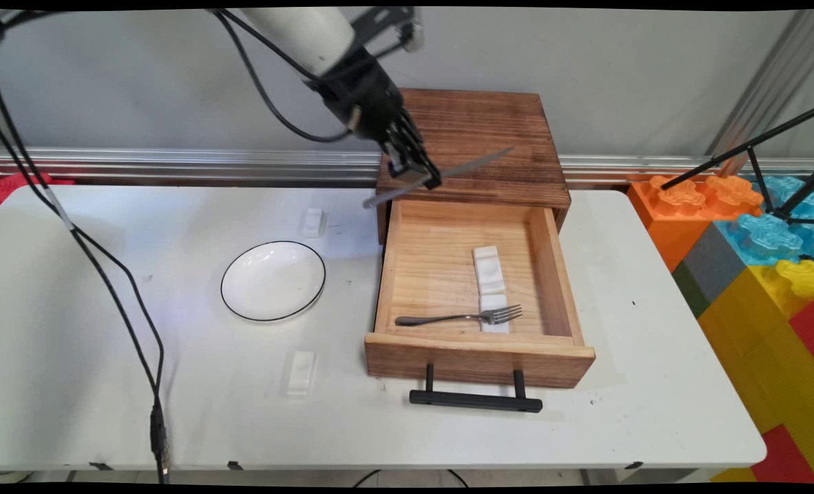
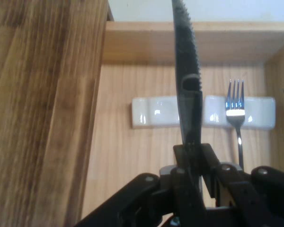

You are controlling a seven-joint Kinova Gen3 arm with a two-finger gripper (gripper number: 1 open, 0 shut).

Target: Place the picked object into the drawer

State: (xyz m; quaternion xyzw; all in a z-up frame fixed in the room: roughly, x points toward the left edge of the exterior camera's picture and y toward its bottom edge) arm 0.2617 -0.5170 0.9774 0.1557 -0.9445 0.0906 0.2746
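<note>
End effector point(image 1: 426, 177): clenched on a table knife point(image 1: 461, 168), which you hold by its handle, clear of every surface, above the back edge of the open drawer point(image 1: 434, 274).

Knife, long axis: in the main view it runs nearly level, slanting from the handle end at lower left to the blade tip at upper right, over the front lip of the wooden cabinet point(image 1: 479, 137). In the hand view the serrated blade point(image 2: 184, 61) points straight away from your end effector, in line with the drawer's width.

Drawer: pulled out from the cabinet toward the worktop's near side, black bar handle point(image 1: 475, 400) at its front. It lies directly below and forward of your end effector.

Drawer contents: a long white cutlery rest point(image 1: 490, 281) lying front to back on the drawer floor; a fork point(image 1: 461, 317) across the drawer near its front wall, tines on the rest's near end, handle pointing left.

Left of the drawer, on the worktop point(image 1: 653, 384): a white plate with a dark rim point(image 1: 273, 280); one small white block point(image 1: 313, 222) behind the plate; another white block point(image 1: 301, 372) in front of it.

Right of the drawer, off the worktop: large coloured foam blocks point(image 1: 756, 274).
</note>
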